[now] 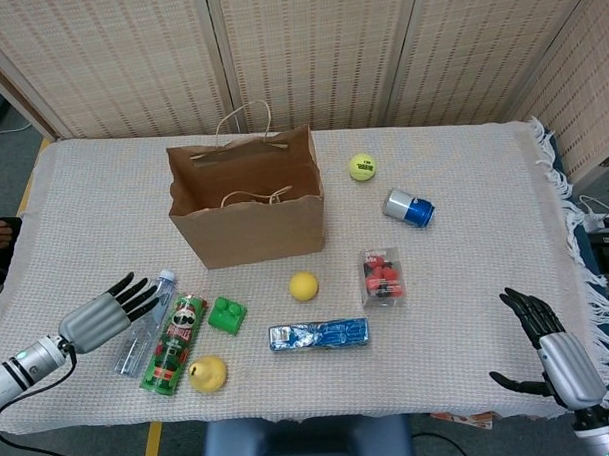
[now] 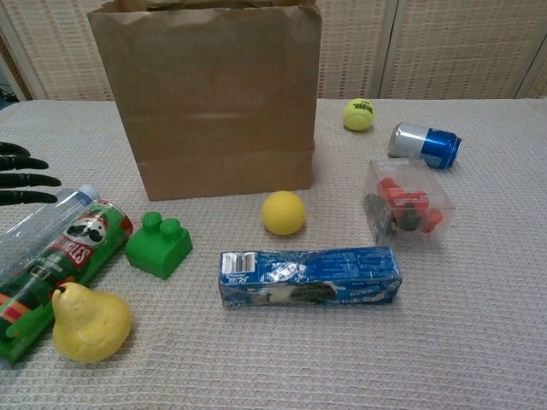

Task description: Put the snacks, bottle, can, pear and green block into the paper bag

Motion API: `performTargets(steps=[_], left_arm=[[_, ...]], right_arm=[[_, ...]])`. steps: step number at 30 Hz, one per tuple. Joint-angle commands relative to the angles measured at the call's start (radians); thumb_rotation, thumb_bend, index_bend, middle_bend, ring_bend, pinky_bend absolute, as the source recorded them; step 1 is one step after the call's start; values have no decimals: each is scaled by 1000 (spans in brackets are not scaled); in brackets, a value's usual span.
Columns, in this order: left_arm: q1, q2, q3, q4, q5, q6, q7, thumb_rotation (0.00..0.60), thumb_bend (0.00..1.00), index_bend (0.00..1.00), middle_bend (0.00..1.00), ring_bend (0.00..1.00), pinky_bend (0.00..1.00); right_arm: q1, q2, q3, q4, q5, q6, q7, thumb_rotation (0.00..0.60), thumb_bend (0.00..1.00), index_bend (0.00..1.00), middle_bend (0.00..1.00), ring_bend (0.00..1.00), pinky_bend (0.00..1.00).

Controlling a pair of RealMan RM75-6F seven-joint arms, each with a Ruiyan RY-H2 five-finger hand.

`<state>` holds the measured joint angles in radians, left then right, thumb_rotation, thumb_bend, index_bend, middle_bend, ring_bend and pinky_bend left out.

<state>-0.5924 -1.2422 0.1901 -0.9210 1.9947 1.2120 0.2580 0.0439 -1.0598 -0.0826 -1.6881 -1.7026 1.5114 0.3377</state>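
Note:
The open paper bag (image 1: 246, 212) (image 2: 212, 98) stands at the back left. A clear bottle (image 1: 145, 323) (image 2: 36, 231) and a green chips tube (image 1: 175, 343) (image 2: 53, 272) lie side by side at the front left, with a yellow pear (image 1: 208, 373) (image 2: 89, 323) and a green block (image 1: 227, 315) (image 2: 159, 244) nearby. A blue cookie pack (image 1: 318, 335) (image 2: 309, 277), a clear box of berries (image 1: 383, 276) (image 2: 407, 204) and a blue can (image 1: 409, 207) (image 2: 426, 144) lie further right. My left hand (image 1: 99, 315) (image 2: 20, 176) is open, its fingertips over the upper part of the bottle, touching nothing. My right hand (image 1: 549, 352) is open at the front right corner.
A yellow ball (image 1: 304, 286) (image 2: 283, 213) lies in front of the bag and a tennis ball (image 1: 361, 167) (image 2: 360, 114) lies behind the can. The fringed cloth edge (image 1: 578, 258) runs down the right. Woven screens stand behind the table.

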Motion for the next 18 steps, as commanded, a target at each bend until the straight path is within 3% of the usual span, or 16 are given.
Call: performTargets(steps=[1,13,18], left_arm=[[8,-19,14,28,-3,-3,-7,600,394,0,0,0,111],[34,-68,45,70,3,31,-19,600,393,0,0,0,110],[50,-82,50,130,27,144,-46,600,393,0,0,0,87]], right_arm=[[0,1,0,-1,0,0,1,600,0,0,0,0,0],[2,1,0,-6,4,-5,-2,600,0,0,0,0,0],[2,4,0,-9,6,-6,5,600,0,0,0,0,0]])
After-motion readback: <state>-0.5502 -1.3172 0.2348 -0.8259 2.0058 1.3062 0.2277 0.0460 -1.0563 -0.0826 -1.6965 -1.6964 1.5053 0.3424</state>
